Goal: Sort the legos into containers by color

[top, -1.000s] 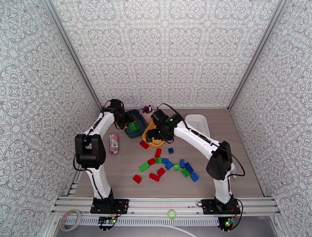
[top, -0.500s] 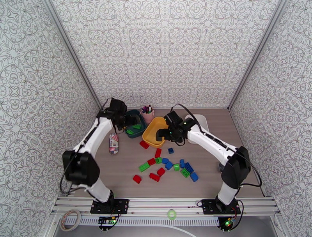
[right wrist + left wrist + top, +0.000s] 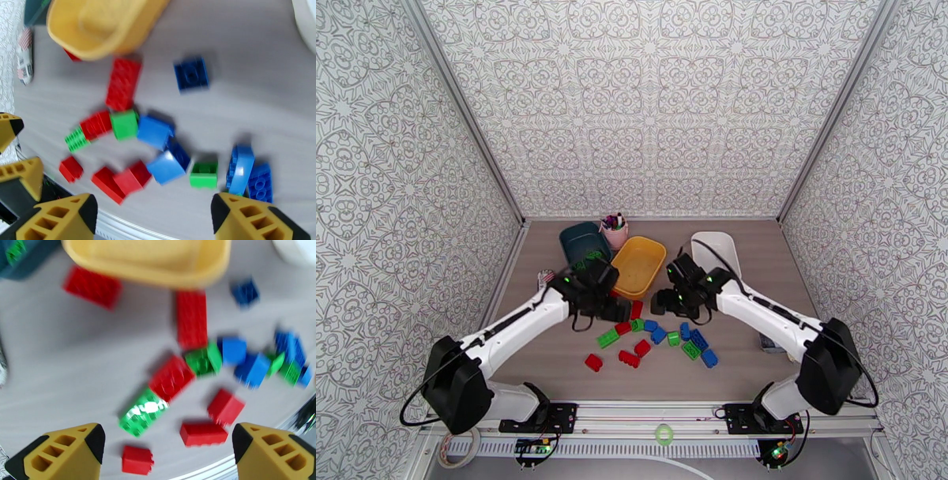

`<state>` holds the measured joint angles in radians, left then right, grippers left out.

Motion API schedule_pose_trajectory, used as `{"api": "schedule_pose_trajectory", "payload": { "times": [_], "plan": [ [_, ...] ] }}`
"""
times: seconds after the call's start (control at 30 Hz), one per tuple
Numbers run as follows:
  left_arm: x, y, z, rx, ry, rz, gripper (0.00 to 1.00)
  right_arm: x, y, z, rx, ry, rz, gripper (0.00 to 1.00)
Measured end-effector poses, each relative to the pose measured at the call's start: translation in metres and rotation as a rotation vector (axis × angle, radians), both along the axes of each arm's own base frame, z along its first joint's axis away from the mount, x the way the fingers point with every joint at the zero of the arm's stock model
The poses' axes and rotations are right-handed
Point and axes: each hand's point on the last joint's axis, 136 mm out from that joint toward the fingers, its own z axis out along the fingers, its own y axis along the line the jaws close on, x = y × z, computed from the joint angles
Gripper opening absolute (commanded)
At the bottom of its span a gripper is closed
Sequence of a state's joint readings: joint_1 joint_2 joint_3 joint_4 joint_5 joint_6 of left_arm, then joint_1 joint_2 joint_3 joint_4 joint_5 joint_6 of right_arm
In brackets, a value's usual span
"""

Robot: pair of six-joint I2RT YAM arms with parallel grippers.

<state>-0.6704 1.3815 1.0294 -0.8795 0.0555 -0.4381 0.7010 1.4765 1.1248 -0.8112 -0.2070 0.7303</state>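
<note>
My left gripper (image 3: 166, 437) and right gripper (image 3: 153, 209) both hang wide open, empty, above scattered red, green, blue plastic bricks (image 3: 657, 335).

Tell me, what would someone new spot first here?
A bright heap of red, green and blue bricks lies in the middle of the table. The white left arm and right arm lean in over it from either side. Just behind it sits a yellow tray.

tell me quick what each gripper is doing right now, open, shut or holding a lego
left gripper: open, holding nothing.
right gripper: open, holding nothing.
</note>
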Motion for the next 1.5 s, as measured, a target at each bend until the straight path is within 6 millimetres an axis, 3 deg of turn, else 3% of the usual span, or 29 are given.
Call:
{"api": "schedule_pose_trajectory", "payload": {
  "times": [0.2,0.4,0.87,1.2,1.5],
  "plan": [
    [-0.038,0.01,-0.034,0.076,0.073,-0.01,0.9,-0.032,-0.017,-0.012,0.033,0.042,-0.016,0.8],
    [-0.048,0.022,-0.061,0.16,0.133,0.006,0.88,-0.046,-0.016,-0.012,0.065,0.044,-0.025,0.79],
    [-0.029,0.047,-0.096,0.254,0.215,0.09,0.77,-0.047,-0.01,-0.008,0.081,0.034,-0.038,0.79],
    [0.003,0.028,-0.091,0.207,0.174,0.071,0.57,-0.043,-0.008,-0.001,0.09,0.021,-0.042,0.77],
    [-0.001,0.023,-0.097,0.196,0.188,0.059,0.39,-0.042,-0.007,-0.003,0.082,0.029,-0.042,0.75]
  ]
}}
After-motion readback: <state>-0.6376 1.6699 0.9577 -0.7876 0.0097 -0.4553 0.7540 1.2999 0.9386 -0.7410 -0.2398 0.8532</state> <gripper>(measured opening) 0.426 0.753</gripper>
